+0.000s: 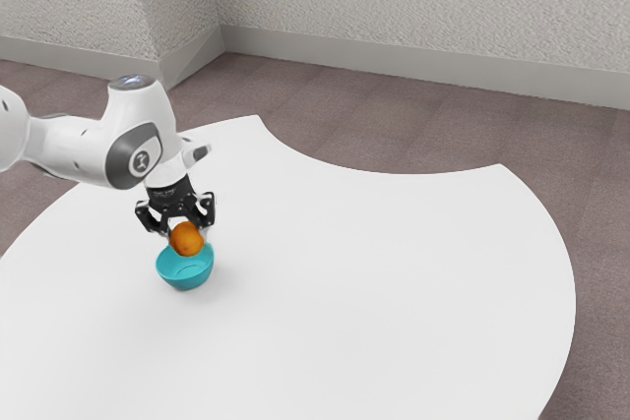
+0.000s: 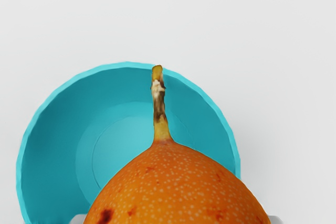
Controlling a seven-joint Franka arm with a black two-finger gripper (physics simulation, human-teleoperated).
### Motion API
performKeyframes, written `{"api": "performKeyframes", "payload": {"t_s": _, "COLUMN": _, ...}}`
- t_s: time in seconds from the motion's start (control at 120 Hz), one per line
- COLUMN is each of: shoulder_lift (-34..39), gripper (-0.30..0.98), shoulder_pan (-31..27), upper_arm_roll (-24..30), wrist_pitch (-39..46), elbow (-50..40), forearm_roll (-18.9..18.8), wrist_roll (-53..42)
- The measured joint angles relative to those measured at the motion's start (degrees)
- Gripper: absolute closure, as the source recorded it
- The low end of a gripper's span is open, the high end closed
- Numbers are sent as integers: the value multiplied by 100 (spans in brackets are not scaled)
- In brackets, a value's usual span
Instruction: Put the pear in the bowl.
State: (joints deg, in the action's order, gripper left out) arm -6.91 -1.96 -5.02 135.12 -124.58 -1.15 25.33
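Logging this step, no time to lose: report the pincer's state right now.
Pincer: closed, holding the pear between its two fingers.

Wrist view: cropping of pear [image 2: 178, 192] and bowl [image 2: 47, 171] by the lower edge; concealment of part of the bowl's interior behind the pear. Exterior view: truncation of arm [image 1: 77, 148] and worktop [image 1: 394, 272] at the left edge.

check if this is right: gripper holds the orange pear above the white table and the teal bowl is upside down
The bowl is not upside down: the wrist view shows it upright, open side up. The gripper does hold the orange pear above the white table.
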Motion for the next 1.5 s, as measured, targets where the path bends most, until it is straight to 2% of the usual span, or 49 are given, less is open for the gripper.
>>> {"api": "performKeyframes", "payload": {"t_s": 0.158, "shoulder_lift": 45, "gripper": 41, "shoulder_pan": -200, "upper_arm_roll": 0, "wrist_pitch": -57, "elbow": -82, "forearm_roll": -7, "wrist_roll": -11}}
{"api": "performKeyframes", "payload": {"t_s": 0.492, "shoulder_lift": -331, "gripper": 41, "shoulder_pan": -191, "upper_arm_roll": 0, "wrist_pitch": 96, "elbow": 53, "forearm_roll": -11, "wrist_roll": -27}}
{"api": "performKeyframes", "payload": {"t_s": 0.642, "shoulder_lift": -342, "gripper": 23, "shoulder_pan": -181, "upper_arm_roll": 9, "wrist_pitch": 153, "elbow": 57, "forearm_roll": 60, "wrist_roll": -78}}
{"api": "performKeyframes", "payload": {"t_s": 0.758, "shoulder_lift": -339, "gripper": 14, "shoulder_pan": -171, "upper_arm_roll": 9, "wrist_pitch": 173, "elbow": 55, "forearm_roll": 94, "wrist_roll": -130}}
{"api": "performKeyframes", "payload": {"t_s": 0.9, "shoulder_lift": -188, "gripper": 8, "shoulder_pan": -121, "upper_arm_roll": 16, "wrist_pitch": 179, "elbow": 50, "forearm_roll": 105, "wrist_roll": -180}}
{"api": "performKeyframes", "payload": {"t_s": 1.125, "shoulder_lift": 528, "gripper": 4, "shoulder_pan": 54, "upper_arm_roll": 76, "wrist_pitch": -123, "elbow": 76, "forearm_roll": 93, "wrist_roll": -327}}
{"api": "performKeyframes", "payload": {"t_s": 1.325, "shoulder_lift": 598, "gripper": 3, "shoulder_pan": 100, "upper_arm_roll": 164, "wrist_pitch": -1371, "elbow": 1465, "forearm_roll": 119, "wrist_roll": -960}}
{"api": "performKeyframes", "payload": {"t_s": 1.5, "shoulder_lift": 348, "gripper": 2, "shoulder_pan": 222, "upper_arm_roll": 218, "wrist_pitch": -2626, "elbow": 3134, "forearm_roll": 124, "wrist_roll": -1666}}
